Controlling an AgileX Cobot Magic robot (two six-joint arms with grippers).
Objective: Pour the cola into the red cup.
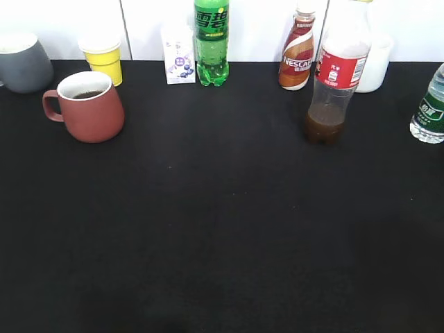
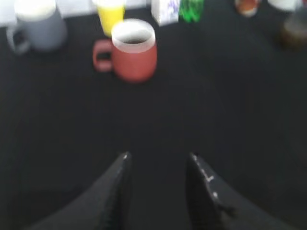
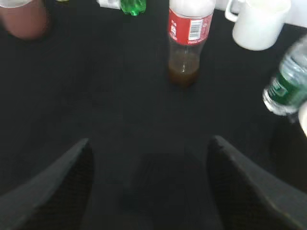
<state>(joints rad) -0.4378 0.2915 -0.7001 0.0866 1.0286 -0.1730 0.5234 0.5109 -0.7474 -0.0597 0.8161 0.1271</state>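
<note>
- You see the cola bottle (image 1: 336,83) upright at right rear, the red cup (image 1: 89,106) at left rear, well apart.
- Bare black tabletop (image 1: 222,229) lies before them.
- Your left end effector (image 2: 158,160) and right end effector (image 3: 149,143) gape, empty.

Exterior view sharp, evenly lit; both wrist views blurred, dim foreground.

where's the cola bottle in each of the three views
Exterior view: the cola bottle stands upright right of centre, near the back of the black table, beside the Nescafe bottle.
Left wrist view: only a blurred dark patch at the upper right edge, probably its base.
Right wrist view: upright at top centre, ahead of the open right gripper.
Shared landmark: the green soda bottle, left of the cola.
</note>
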